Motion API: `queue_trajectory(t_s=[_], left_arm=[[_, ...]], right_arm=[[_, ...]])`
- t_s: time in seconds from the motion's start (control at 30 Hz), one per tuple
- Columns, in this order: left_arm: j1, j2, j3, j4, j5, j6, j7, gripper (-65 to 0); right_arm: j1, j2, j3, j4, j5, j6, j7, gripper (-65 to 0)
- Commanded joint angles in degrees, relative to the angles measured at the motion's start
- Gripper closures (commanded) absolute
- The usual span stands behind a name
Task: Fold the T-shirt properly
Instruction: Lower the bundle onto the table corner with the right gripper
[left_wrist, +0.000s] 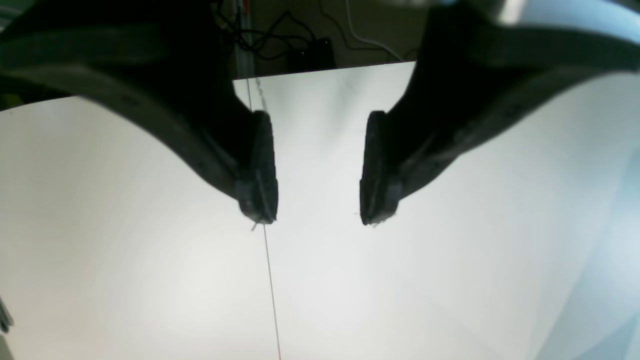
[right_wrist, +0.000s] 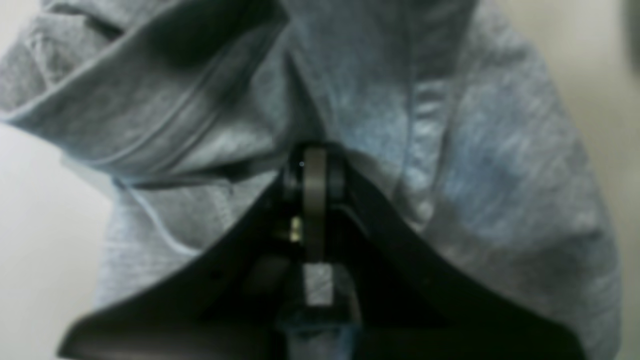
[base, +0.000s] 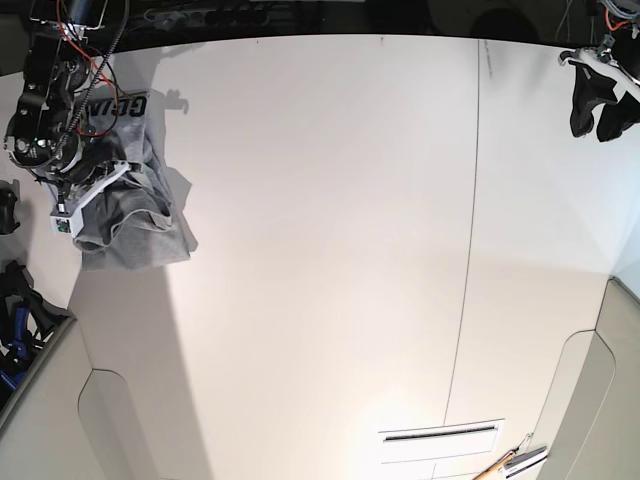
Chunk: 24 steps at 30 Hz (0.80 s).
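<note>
Over at the far left edge of the white table (base: 320, 250), the right gripper (right_wrist: 314, 170) is clenched tight on the T-shirt (base: 130, 215), which hangs bunched in grey folds beneath it, black lettering showing near the top. Across the bare tabletop, a thin seam (base: 468, 240) runs front to back. At the far right corner, the left gripper (left_wrist: 317, 167) hovers with its fingers spread, grasping nothing.

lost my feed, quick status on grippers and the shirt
Right gripper shut on T-shirt, bunched at table corner. Left gripper open, empty. Nothing in the way.
</note>
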Motion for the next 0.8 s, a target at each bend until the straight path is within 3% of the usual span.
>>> queue_trajectory(t_s=[0.0, 0.4, 0.77], left_arm=[[0.48, -0.68, -0.42, 0.81, -0.83, -0.04, -0.87, -30.1], [0.48, -0.63, -0.42, 0.81, -1.22, -0.04, -0.66, -30.1], [0.50, -0.61, -0.42, 0.81, -1.31, -0.68, -0.68, -30.1]], right_arm=[[-1.20, 0.59, 1.01, 0.02, -2.73, -1.11, -4.63, 0.0], [-0.13, 0.61, 5.79, 0.26, -2.73, -1.95, -0.13, 0.0], [10.34, 0.61, 5.79, 4.79, -2.73, -1.95, 0.22, 0.0]])
